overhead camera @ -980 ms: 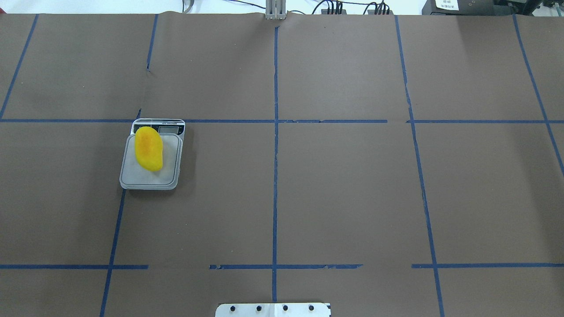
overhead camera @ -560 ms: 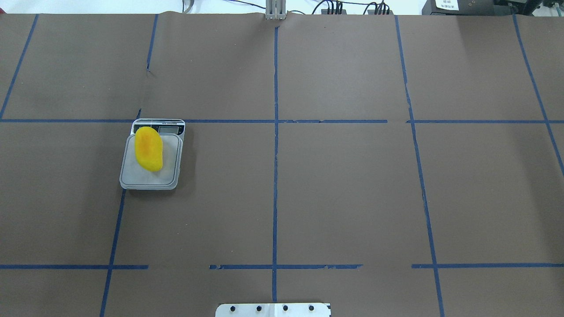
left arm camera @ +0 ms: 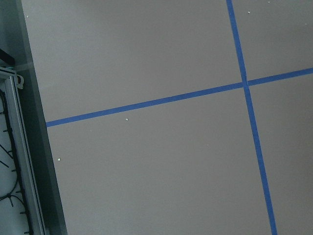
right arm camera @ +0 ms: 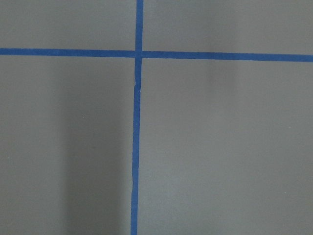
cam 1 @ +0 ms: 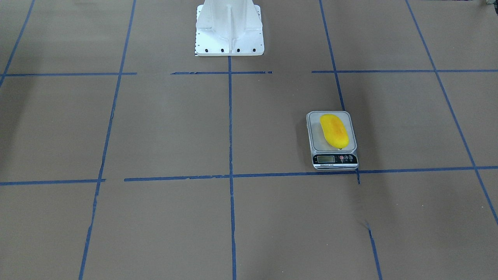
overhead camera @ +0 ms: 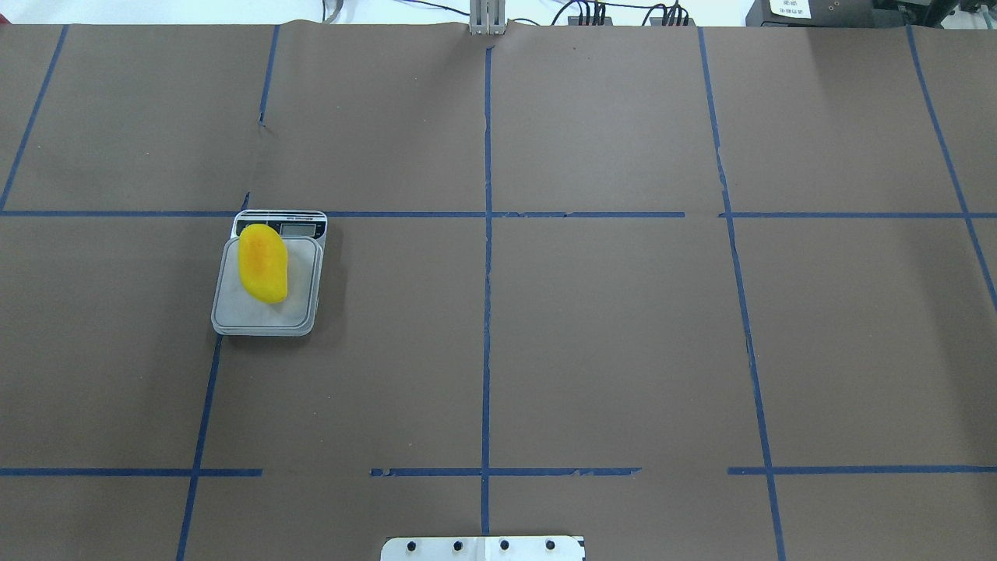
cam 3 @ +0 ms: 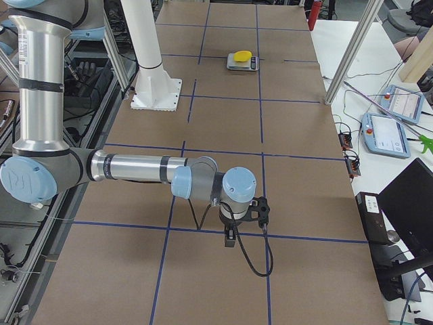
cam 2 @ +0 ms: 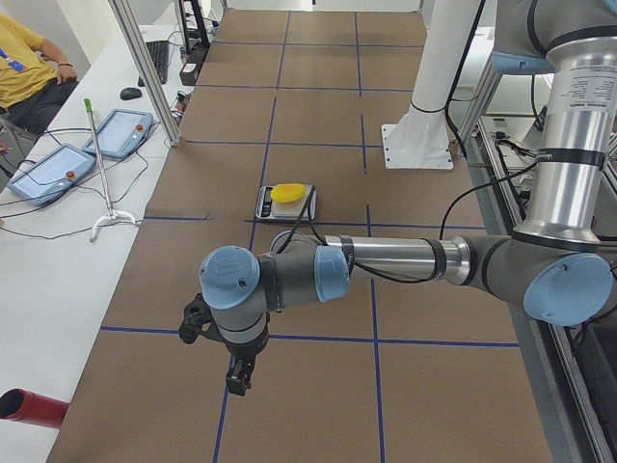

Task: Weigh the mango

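The mango (overhead camera: 262,262), bright yellow with an orange blush, lies on the platform of a small digital scale (overhead camera: 300,292) on the left half of the table. It also shows in the front-facing view (cam 1: 334,130), on the scale (cam 1: 316,137) with its display (cam 1: 326,158) toward the camera. My left gripper (cam 2: 238,374) shows only in the exterior left view, low over the table's end and far from the scale. My right gripper (cam 3: 230,237) shows only in the exterior right view, low at the other end. I cannot tell whether either is open or shut. The right wrist view shows only paper and tape; the left one also shows the table's edge, a metal rail and cables.
Brown paper with blue tape lines (overhead camera: 487,234) covers the table. The white robot pedestal (cam 1: 229,27) stands at the robot's side. Teach pendants (cam 2: 48,169) and cables lie on the white side bench, where an operator (cam 2: 29,58) sits. A red cylinder (cam 2: 29,405) lies near the left end.
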Robot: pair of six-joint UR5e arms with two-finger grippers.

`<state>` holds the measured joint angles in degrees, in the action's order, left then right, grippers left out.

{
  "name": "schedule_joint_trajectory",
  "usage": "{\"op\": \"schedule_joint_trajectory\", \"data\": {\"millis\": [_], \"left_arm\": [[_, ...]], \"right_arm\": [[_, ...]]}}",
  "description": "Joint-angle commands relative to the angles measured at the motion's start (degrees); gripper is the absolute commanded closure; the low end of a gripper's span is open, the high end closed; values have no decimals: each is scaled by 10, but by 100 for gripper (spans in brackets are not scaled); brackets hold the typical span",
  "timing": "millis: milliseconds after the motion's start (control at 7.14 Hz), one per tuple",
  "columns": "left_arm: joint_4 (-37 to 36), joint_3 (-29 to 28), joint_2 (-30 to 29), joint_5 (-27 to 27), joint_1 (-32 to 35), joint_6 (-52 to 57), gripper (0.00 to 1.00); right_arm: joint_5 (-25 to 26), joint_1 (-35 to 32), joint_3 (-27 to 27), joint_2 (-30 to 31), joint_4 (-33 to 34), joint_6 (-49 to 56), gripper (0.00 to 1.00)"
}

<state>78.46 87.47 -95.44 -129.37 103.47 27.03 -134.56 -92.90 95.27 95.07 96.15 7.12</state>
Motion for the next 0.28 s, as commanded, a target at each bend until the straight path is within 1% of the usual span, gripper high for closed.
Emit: {"op": "schedule_joint_trajectory", "data": {"millis": [0,140], "left_arm": [[1,-2,0,0,0,0,0],[2,-8,0,0,0,-1,0]], "right_arm": [[0,0,0,0,0,0,0],[0,0,0,0,0,0,0]]}}
